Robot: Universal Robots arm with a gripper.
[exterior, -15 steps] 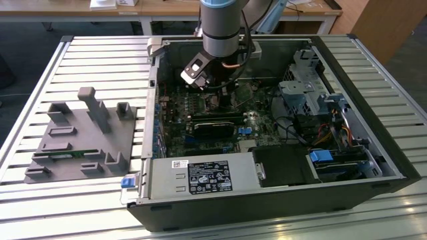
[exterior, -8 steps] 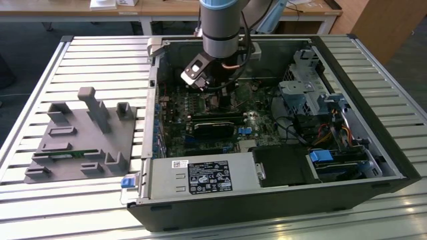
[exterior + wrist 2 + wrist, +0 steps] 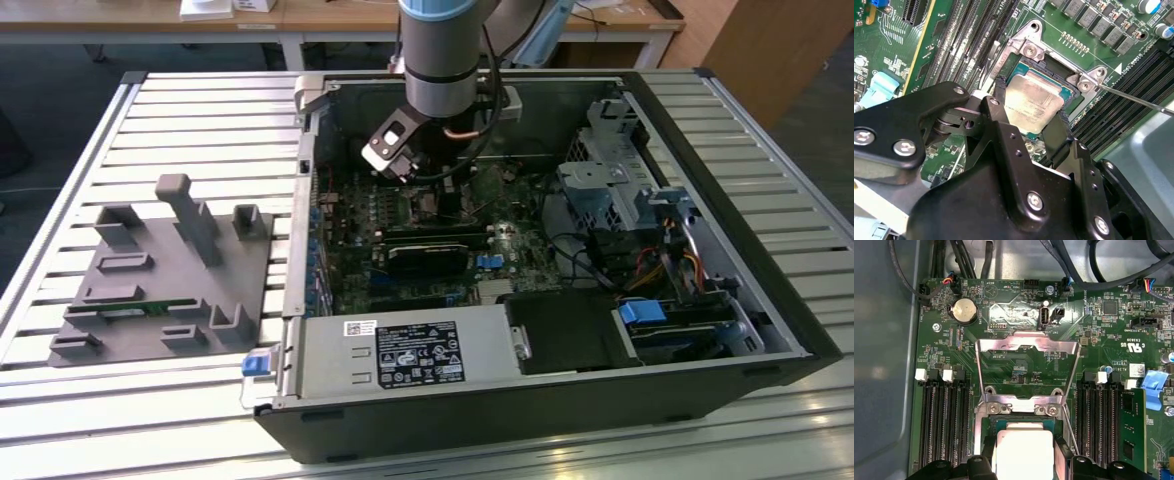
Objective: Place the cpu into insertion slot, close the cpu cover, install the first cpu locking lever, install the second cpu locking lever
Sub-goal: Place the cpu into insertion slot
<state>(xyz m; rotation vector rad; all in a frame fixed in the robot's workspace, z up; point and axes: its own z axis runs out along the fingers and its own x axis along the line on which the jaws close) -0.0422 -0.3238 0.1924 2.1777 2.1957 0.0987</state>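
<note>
The hand point(image 3: 1032, 104) grips the cpu point(image 3: 1036, 95), its fingers point(image 3: 998, 97) covering two of the chip's edges in the second wrist view. The cpu hides most of the slot point(image 3: 1050, 64); whether it is seated cannot be told. A lever point(image 3: 1134, 96) runs off the picture's edge. In the exterior view the arm point(image 3: 441, 60) hides the slot.

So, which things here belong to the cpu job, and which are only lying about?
Job: gripper, shut on the cpu; insertion slot under it; open cpu cover; locking lever.
Lying about: grey fixture, coin battery, memory slots, power supply.
</note>
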